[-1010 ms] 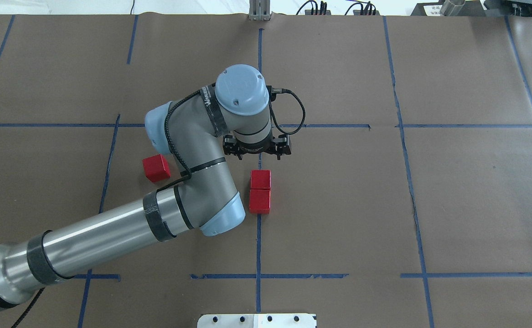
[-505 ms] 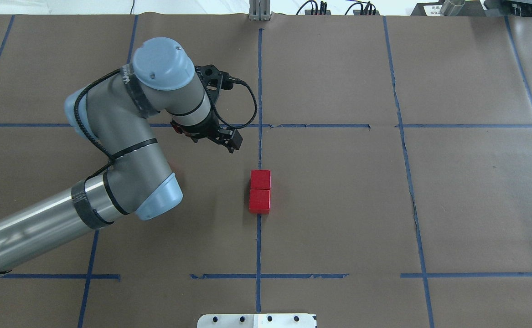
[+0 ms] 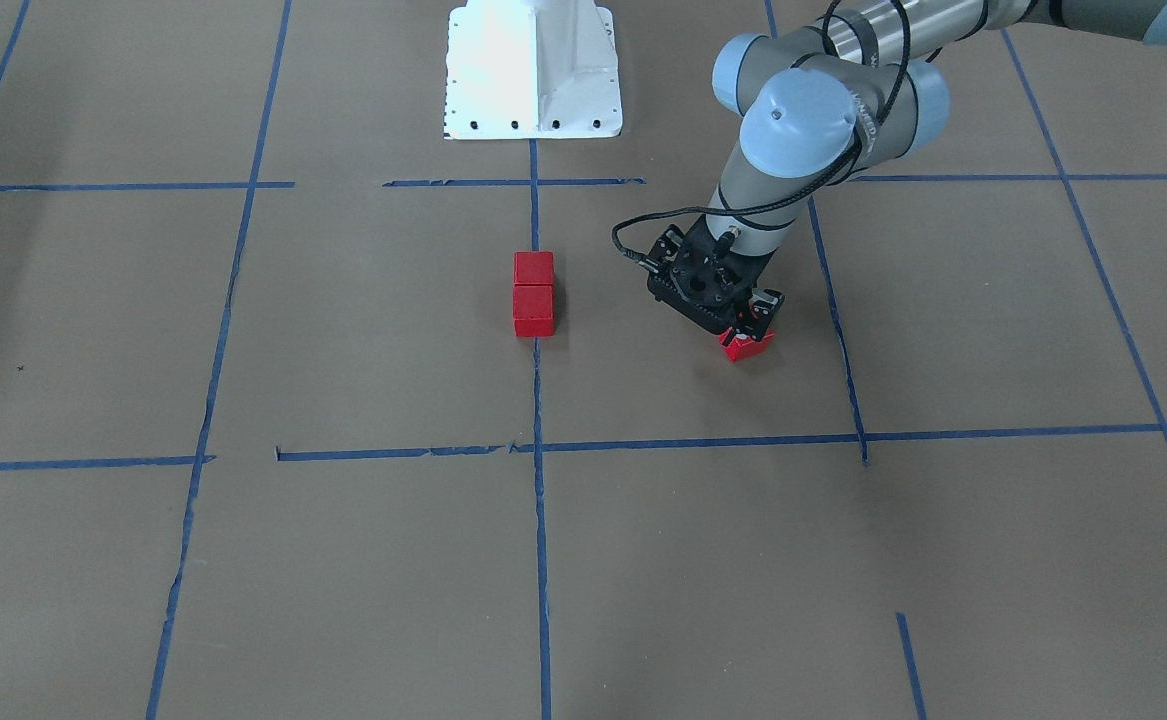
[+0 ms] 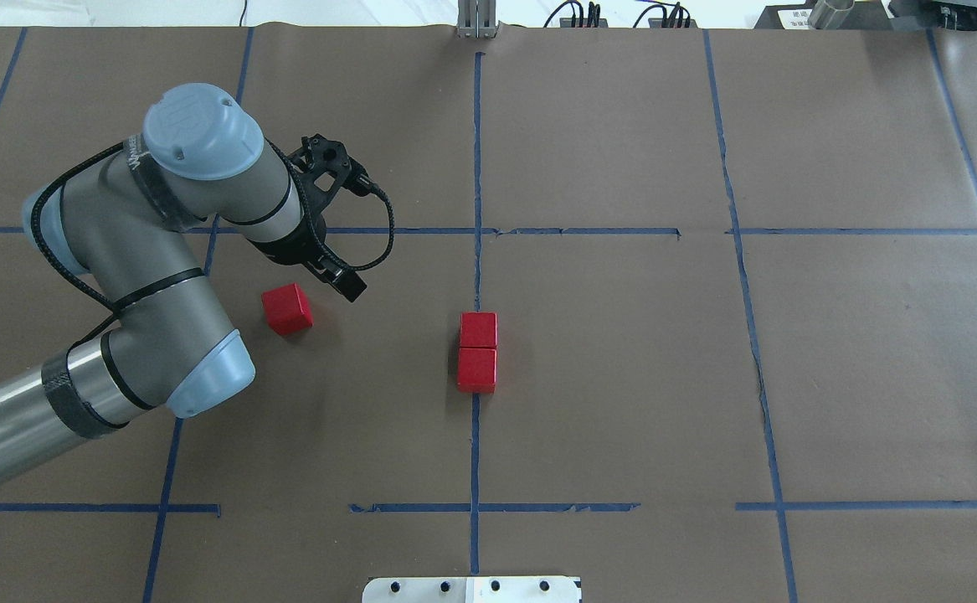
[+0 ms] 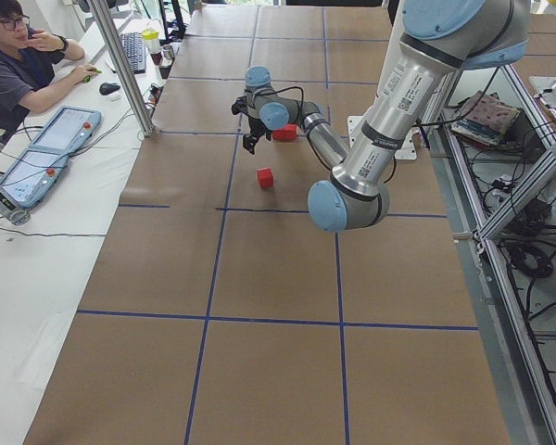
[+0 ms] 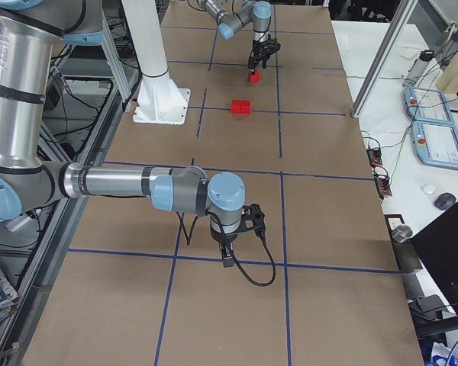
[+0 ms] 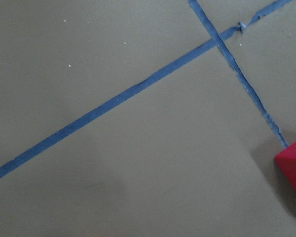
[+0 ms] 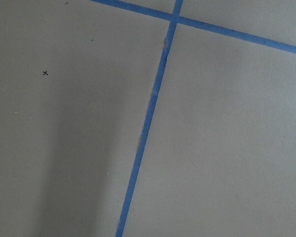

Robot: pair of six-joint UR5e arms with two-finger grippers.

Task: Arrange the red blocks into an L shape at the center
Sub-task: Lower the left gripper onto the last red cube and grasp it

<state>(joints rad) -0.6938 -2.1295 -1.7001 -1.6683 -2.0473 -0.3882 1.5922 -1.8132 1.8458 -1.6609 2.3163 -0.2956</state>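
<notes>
Overhead exterior shows my left claw [image 4: 347,283], spread I cannot tell, by the stray small matte red cube [image 4: 287,308], well left of the touching red pair [image 4: 477,352] at centre [image 4: 476,289]; a skewed descent could knock it away.

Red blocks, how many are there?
3. The far block touches the near block on the center blue line; the third block sits alone by the left gripper. None seem hidden.
</notes>
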